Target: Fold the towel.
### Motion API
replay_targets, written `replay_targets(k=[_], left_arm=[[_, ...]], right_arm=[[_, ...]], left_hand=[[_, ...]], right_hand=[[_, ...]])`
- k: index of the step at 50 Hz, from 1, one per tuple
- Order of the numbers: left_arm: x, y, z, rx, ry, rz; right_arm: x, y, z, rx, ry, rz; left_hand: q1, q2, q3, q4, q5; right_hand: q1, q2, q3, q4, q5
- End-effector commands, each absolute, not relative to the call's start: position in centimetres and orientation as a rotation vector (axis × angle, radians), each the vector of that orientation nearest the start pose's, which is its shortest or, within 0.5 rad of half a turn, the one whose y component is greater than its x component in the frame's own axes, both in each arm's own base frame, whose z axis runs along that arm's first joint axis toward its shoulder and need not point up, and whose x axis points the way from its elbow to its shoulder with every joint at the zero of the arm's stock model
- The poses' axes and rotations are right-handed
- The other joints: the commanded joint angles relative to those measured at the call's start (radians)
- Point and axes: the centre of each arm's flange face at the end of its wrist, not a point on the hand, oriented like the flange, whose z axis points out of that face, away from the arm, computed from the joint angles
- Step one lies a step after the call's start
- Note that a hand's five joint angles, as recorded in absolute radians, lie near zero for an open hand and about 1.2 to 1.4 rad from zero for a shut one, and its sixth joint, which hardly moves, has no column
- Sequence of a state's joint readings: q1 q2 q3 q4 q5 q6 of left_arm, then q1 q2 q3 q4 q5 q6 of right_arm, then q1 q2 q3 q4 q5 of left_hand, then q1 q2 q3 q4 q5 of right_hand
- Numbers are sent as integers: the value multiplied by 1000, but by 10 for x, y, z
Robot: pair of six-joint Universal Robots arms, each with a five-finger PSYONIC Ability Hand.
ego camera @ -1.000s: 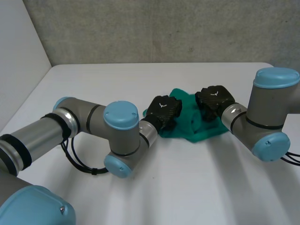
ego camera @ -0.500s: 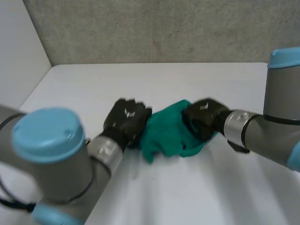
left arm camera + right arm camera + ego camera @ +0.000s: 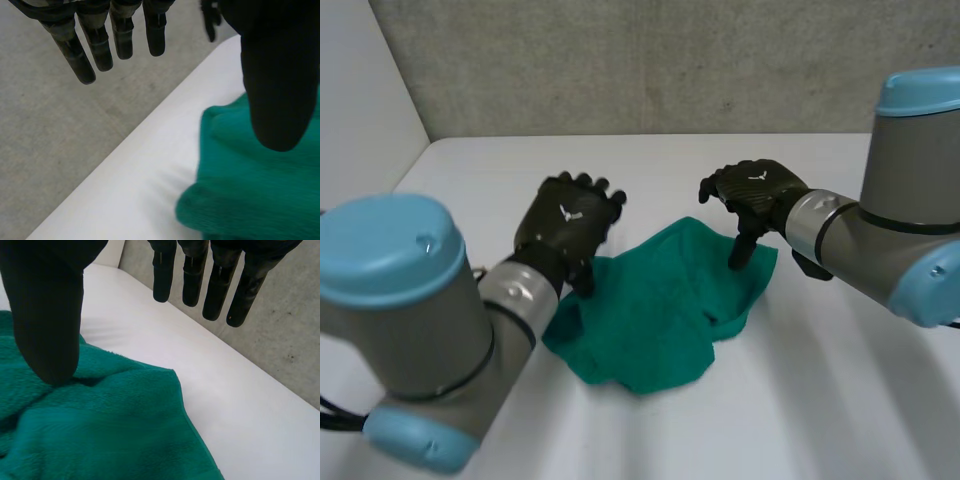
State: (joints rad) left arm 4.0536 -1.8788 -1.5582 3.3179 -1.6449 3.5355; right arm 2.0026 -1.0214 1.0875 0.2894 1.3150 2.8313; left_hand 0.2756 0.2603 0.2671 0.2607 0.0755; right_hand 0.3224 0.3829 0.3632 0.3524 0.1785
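Note:
A green towel [image 3: 660, 305] lies rumpled and partly spread on the white table [image 3: 820, 400], between my two hands. My left hand [image 3: 568, 228] hovers over the towel's left edge, fingers straight and apart from the thumb, holding nothing. In its wrist view the towel [image 3: 255, 185] lies under the thumb [image 3: 277, 85], with the fingers [image 3: 100, 40] clear of it. My right hand [image 3: 752, 195] hangs over the towel's far right corner, open and empty. There the towel [image 3: 100, 425] spreads below the thumb [image 3: 47, 315] and the fingers [image 3: 220, 285] stand above bare table.
The white table [image 3: 240, 405] ends at a grey wall [image 3: 650, 60] at the back and a pale panel [image 3: 360, 100] on the left. My grey arms reach in from both sides near the front.
Both hands have let go of the towel and lifted, their fingers opening. The towel, bunched up between them before, has dropped and now lies spread wider and nearer on the table.

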Motion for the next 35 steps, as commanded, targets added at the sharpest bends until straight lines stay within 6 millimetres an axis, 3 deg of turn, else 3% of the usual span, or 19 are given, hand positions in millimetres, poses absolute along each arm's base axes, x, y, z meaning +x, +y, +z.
replay_targets(k=[1, 3, 4, 6, 8, 11, 16, 18, 22, 23, 24, 26, 30, 31, 32, 34, 35], left_arm=[[-325, -250, 203, 1045, 2281, -2111], [-325, -252, 200, 1041, 2305, -2096], [-326, -253, 196, 1045, 2329, -2078], [-330, -253, 180, 1105, 2415, -1993], [-332, -252, 172, 1155, 2457, -1947], [-335, -248, 158, 1244, 2522, -1868], [-333, -252, 141, 1258, 2572, -1769], [-332, -253, 139, 1254, 2576, -1762], [-332, -257, 135, 1248, 2578, -1759], [-333, -259, 135, 1243, 2572, -1770], [-334, -260, 136, 1244, 2565, -1779], [-336, -265, 142, 1223, 2538, -1826], [-342, -292, 181, 1025, 2331, -2105], [-343, -301, 210, 907, 2208, -2251], [-343, -305, 226, 849, 2137, -2327], [-344, -311, 256, 742, 1996, -2475], [-344, -313, 284, 666, 1854, -2610]], right_arm=[[321, -325, 203, -1061, 2117, -1588], [323, -326, 199, -1064, 2118, -1584], [327, -332, 188, -1073, 2117, -1569], [329, -334, 186, -1077, 2114, -1568], [334, -339, 170, -1096, 2113, -1536], [336, -340, 166, -1099, 2112, -1530], [341, -344, 137, -1121, 2141, -1450], [341, -344, 134, -1121, 2151, -1438], [341, -347, 133, -1115, 2158, -1446], [342, -350, 137, -1106, 2154, -1472], [341, -352, 139, -1101, 2153, -1489], [341, -357, 149, -1082, 2145, -1542], [341, -371, 186, -1013, 2105, -1750], [341, -374, 198, -994, 2078, -1811], [341, -377, 212, -973, 2042, -1877], [341, -381, 267, -887, 1860, -2125], [339, -381, 282, -865, 1807, -2181]], left_hand=[[-50, -35, -42, -35, -25], [-50, -35, -42, -35, -25], [-50, -35, -42, -35, -25], [-50, -35, -42, -35, -25], [-50, -35, -42, -35, -25], [-33, -18, -24, -18, -7], [190, 205, 199, 205, 216], [292, 308, 301, 307, 318], [744, 759, 753, 759, 770], [1033, 1048, 1042, 1048, 1059], [1120, 1135, 1128, 1135, 1145], [1121, 1136, 1129, 1136, 1146], [1121, 1136, 1129, 1136, 1146], [1121, 1136, 1129, 1136, 1146], [1121, 1136, 1129, 1136, 1146], [1121, 1136, 1129, 1136, 1146], [1121, 1136, 1129, 1136, 1146]], right_hand=[[-20, -80, -61, -50, -50], [-41, -101, -82, -71, -71], [-113, -174, -154, -143, -144], [-148, -208, -189, -178, -178], [-148, -208, -189, -178, -178], [-148, -208, -189, -178, -178], [-148, -208, -189, -178, -178], [-38, -99, -79, -68, -69], [717, 657, 677, 687, 687], [1070, 1010, 1029, 1040, 1040], [1074, 1013, 1033, 1044, 1043], [1074, 1013, 1033, 1044, 1043], [1074, 1013, 1033, 1044, 1043], [1074, 1013, 1033, 1044, 1043], [1074, 1013, 1033, 1044, 1043], [1074, 1013, 1033, 1044, 1043], [1074, 1013, 1033, 1044, 1043]])
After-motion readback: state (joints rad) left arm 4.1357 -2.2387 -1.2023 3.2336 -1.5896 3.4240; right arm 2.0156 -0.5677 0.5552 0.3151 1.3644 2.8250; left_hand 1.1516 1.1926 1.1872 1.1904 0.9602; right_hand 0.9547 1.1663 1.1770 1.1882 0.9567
